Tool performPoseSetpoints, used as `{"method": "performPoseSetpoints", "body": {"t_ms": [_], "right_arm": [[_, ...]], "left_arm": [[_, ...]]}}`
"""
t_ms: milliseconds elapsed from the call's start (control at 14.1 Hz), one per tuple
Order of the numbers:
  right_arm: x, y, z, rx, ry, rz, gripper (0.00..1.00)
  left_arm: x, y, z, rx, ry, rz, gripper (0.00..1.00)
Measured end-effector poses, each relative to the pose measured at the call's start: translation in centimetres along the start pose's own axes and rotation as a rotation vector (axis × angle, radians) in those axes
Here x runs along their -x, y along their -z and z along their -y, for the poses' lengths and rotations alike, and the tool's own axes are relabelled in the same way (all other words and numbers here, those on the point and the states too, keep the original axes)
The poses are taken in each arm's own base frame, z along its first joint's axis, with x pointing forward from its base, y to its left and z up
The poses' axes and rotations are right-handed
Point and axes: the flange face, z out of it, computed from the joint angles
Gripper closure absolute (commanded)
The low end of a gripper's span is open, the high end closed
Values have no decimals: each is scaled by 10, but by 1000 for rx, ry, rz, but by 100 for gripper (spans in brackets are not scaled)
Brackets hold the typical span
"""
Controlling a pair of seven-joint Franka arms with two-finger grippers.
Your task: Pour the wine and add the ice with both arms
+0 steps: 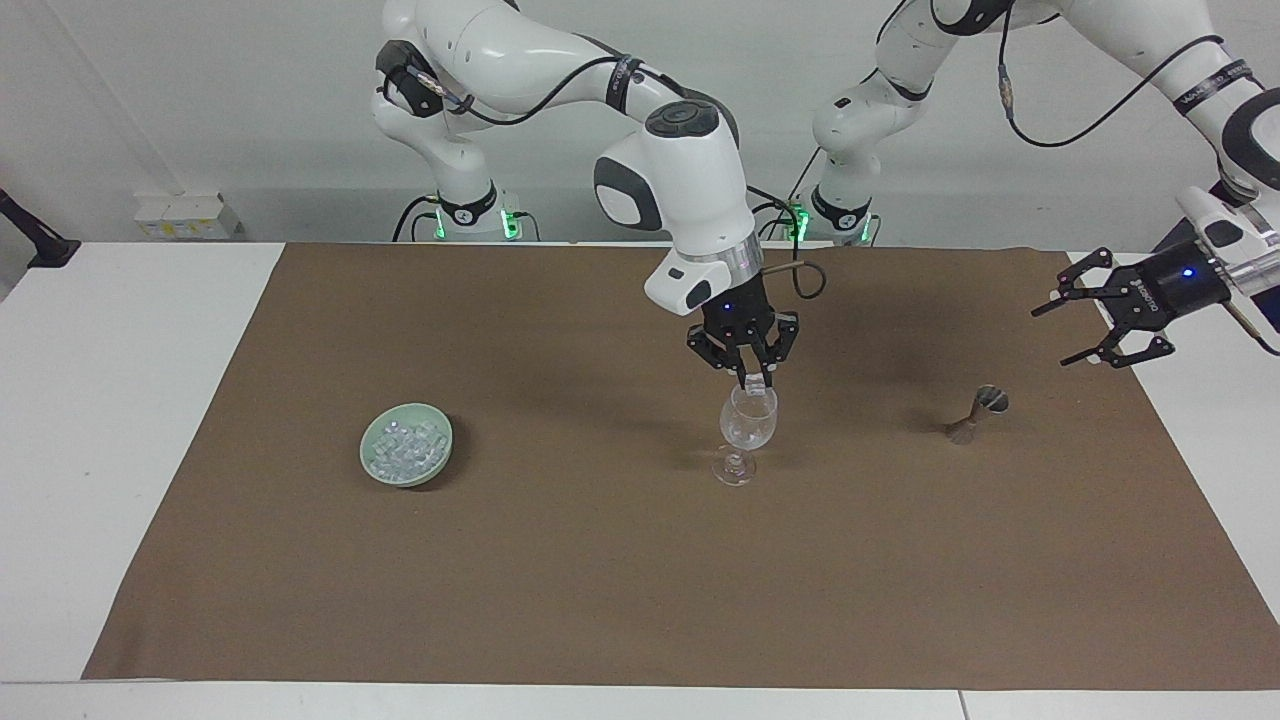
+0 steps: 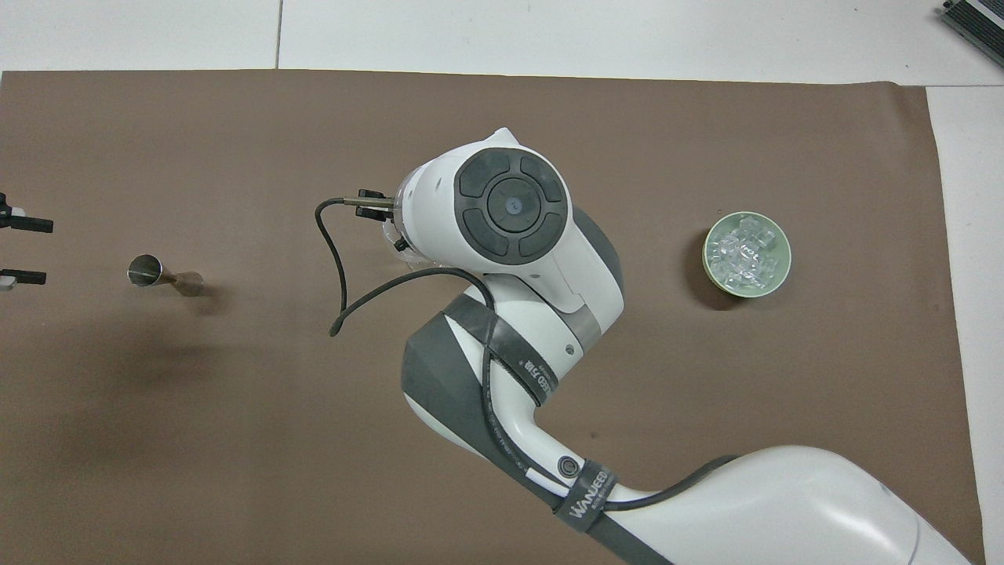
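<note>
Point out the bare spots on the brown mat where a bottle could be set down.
Bare: between the bowl of ice and wine glass; between glass and jigger; the whole mat strip farthest from the robots. Crowded: the glass, right gripper directly over it.

Brown mat (image 1: 600, 580) on white table (image 1: 110, 400)

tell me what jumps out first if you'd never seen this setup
The right gripper hangs directly over the stemmed glass in the middle of the brown mat, pinching one ice cube just above the rim. The left gripper is raised with its jaws open at the left arm's end, above the small metal jigger standing on the mat. A green bowl heaped with ice sits toward the right arm's end.
</note>
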Motion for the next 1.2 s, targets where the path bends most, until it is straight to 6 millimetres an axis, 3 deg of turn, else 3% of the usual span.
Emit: {"method": "performPoseSetpoints", "body": {"t_ms": [283,495,990,1202], "right_arm": [[5,-4,4,8,0,-4,90],[5,-6,3,9,0,-1,84],[4,-11,1,13,-2,5,68],[4,-11,1,13,-2,5,66]], "left_arm": [[-60,-19,-27,-101,253,157,16],[-94,-16,-59,-218,521,227,13],[-105,7,-111,-463,968,253,9],[-105,8,-121,-532,1080,286,5]]}}
